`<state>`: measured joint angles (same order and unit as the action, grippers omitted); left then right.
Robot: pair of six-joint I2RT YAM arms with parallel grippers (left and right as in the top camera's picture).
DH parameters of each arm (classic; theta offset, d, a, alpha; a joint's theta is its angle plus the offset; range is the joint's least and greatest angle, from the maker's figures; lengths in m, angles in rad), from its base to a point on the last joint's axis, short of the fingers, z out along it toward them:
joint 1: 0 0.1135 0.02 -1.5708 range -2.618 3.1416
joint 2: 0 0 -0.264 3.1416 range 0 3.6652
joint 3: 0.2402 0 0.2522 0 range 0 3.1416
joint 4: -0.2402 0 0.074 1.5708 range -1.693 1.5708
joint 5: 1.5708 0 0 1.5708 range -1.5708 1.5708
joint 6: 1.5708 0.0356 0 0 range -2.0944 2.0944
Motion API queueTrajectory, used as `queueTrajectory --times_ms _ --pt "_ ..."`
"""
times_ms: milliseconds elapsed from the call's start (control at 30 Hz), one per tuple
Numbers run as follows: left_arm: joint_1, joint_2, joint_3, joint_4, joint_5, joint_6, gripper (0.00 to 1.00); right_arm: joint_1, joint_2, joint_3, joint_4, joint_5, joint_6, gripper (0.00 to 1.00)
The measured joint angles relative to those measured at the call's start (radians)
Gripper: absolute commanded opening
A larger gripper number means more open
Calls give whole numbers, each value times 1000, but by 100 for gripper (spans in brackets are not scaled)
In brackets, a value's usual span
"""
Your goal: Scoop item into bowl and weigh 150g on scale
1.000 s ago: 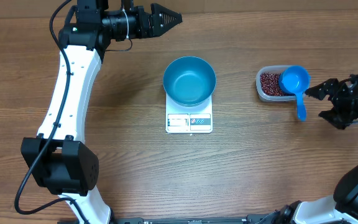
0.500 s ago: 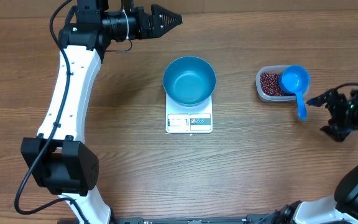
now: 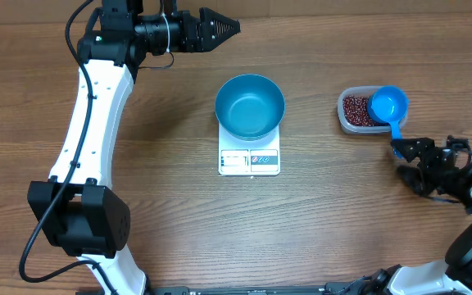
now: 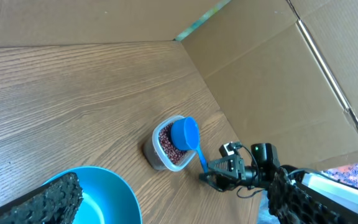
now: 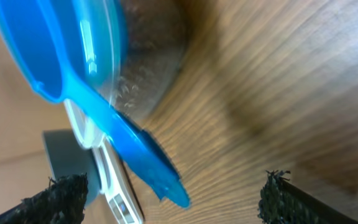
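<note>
Scale: a small flat white square kitchen scale lay on the wooden bench, its grey display and buttons along the edge facing the arms' bases.
Bowl: a round deep blue bowl sat upright on the scale's platform, covering most of it and leaving the display strip clear.
Tub: a clear rounded-rectangle plastic tub stood to the right of the scale, well apart from it.
Beans: small dark red-brown beans lay heaped in the tub, on the side nearer the scale.
Scoop: a small blue handled plastic scoop rested with its cup over the tub's end farther from the scale.
Scoop axis: its long axis ran about parallel to the scale's side edges; the handle pointed off the tub, the same way the scale's display edge faced, with the tip down near the bench.
Right claw: the right claw sat right of the scale at the handle's tip, jaws spread wide. The tip lay in the gap between the black fingers, neither one pressing on it.
Left claw: the left claw hung beyond the scale's far edge, up and to the left of the bowl, jaws wide apart and holding nothing.
</note>
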<state>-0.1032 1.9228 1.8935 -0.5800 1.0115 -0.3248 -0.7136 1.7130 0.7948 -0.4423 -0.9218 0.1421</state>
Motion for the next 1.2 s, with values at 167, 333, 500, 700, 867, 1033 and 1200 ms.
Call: queueTrajectory --times_ms 167,333,500,700,867,1033,1200 --pt "0 0 0 0 0 8 100 0 0 -64 196 -136 14 80" --pt "0 0 0 -7 0 11 100 0 0 -65 296 -183 69 77" --pt "0 0 0 -16 0 11 100 7 0 -66 357 -201 162 75" --pt "0 0 0 -16 0 11 100 20 0 -66 392 -205 280 75" --pt "0 0 0 -16 0 11 100 21 0 -66 370 -197 348 78" --pt "0 0 0 -16 0 11 99 21 0 -76 327 -136 375 82" --pt "0 0 0 -16 -2 14 99 21 0 -93 339 -117 381 83"
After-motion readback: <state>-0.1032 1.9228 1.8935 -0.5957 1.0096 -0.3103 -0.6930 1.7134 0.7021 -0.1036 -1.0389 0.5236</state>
